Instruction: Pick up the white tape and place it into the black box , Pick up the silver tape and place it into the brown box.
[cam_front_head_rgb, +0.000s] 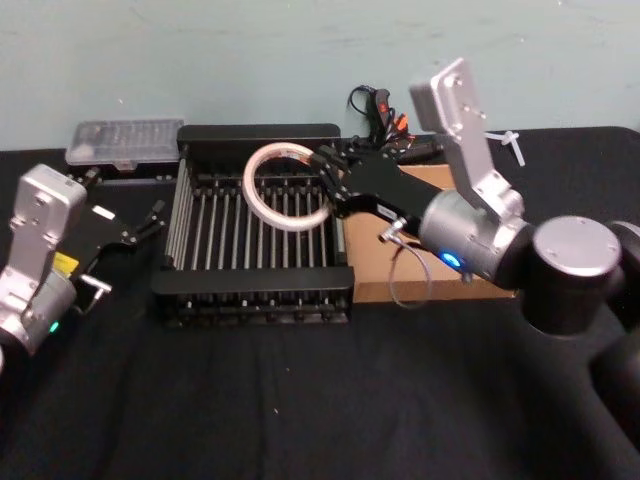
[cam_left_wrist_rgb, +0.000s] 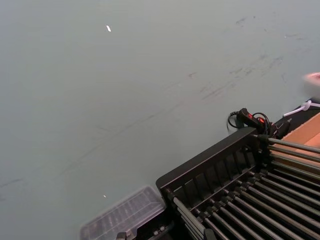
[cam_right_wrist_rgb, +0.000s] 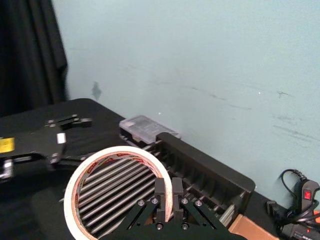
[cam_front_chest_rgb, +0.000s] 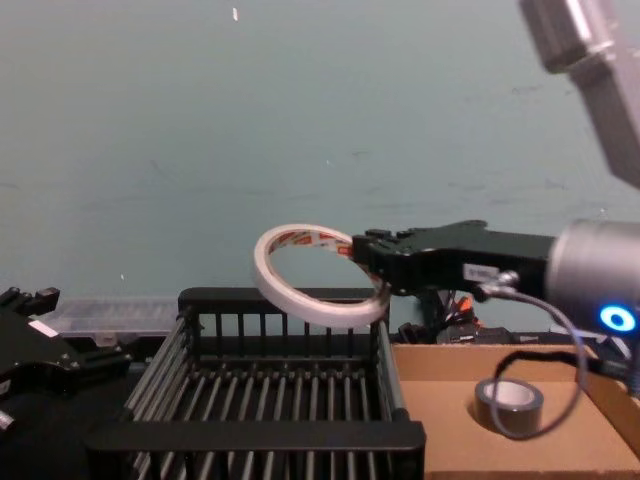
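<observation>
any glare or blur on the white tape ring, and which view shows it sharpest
Head view: the wide white tape ring with red print glows washed-out, its print lost. Right wrist view: sharpest, red marks readable on the ring, pinched by the right gripper. Chest view: ring mildly soft above the black slatted plastic crate.

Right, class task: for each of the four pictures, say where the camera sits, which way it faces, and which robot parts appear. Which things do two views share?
Head: high, looking down at the black box; right gripper holds the white tape, left gripper parked.
Chest: low, facing the wall; silver tape lies in the brown box.
Left wrist: looks along the box toward the wall.
Right wrist: looks past its fingers clamping the tape.
Shared: box and tape.
</observation>
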